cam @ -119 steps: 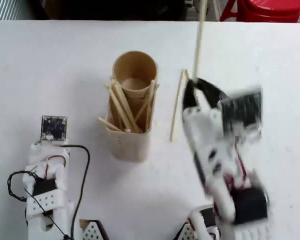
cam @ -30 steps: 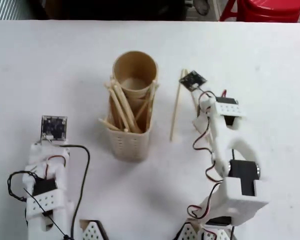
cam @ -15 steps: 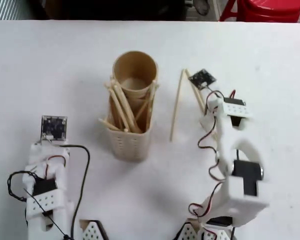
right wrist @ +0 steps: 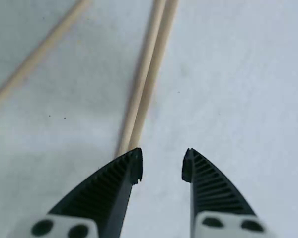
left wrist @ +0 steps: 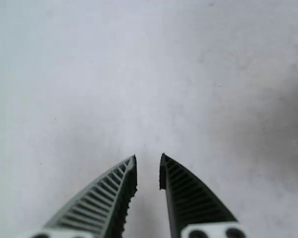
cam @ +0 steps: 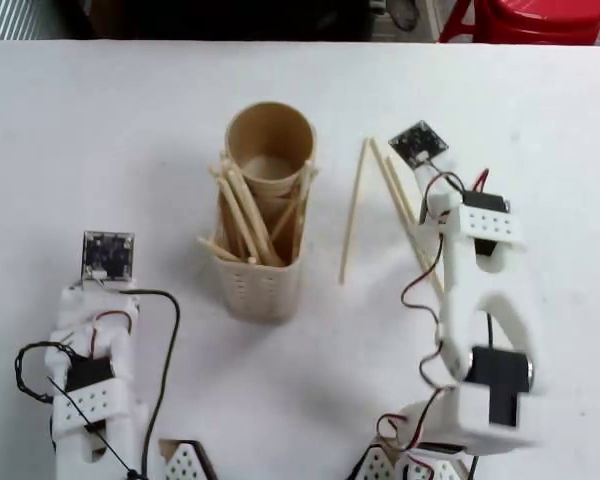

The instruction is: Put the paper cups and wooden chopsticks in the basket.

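Observation:
A white perforated basket stands mid-table holding a paper cup and several wooden chopsticks. To its right a single chopstick lies on the table, and beside it a pair of chopsticks lies slantwise. My right gripper is open just above the table, with the near end of the pair lying beside one fingertip and nothing between its fingers. The single chopstick lies off to one side. My left gripper hangs over bare table, open by a narrow gap and empty.
The right arm stands right of the loose chopsticks, its wrist camera board near their far ends. The left arm is folded at the front left. A red stool stands beyond the table's far edge.
The right arm, which held a chopstick raised four seconds ago, has shifted rightward and away, uncovering the pair of chopsticks lying on the table. The left arm has not moved.

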Controlling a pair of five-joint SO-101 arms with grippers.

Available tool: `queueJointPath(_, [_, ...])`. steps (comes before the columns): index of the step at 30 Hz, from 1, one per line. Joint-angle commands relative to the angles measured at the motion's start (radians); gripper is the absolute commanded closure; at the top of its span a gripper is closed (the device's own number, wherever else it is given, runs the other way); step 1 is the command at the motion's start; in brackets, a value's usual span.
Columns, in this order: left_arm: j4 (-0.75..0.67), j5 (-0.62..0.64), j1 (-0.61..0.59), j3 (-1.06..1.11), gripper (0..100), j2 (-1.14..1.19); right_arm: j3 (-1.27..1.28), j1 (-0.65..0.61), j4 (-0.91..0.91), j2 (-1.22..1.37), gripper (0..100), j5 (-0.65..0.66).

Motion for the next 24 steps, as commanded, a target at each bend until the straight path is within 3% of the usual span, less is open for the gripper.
queueJointPath(1, [0.002, -0.012, -0.008, -0.002, 90, -0.016, -0.031, 0.025, -0.058, 0.079, 85.6, 0.005])
queueJointPath(12, [0.002, -0.012, -0.008, -0.002, 90, -0.016, -0.112, 0.028, 0.013, 0.188, 85.7, 0.006])
queueJointPath(24, [0.002, -0.012, -0.008, -0.002, 90, -0.016, -0.040, 0.038, 0.064, -0.048, 85.4, 0.011])
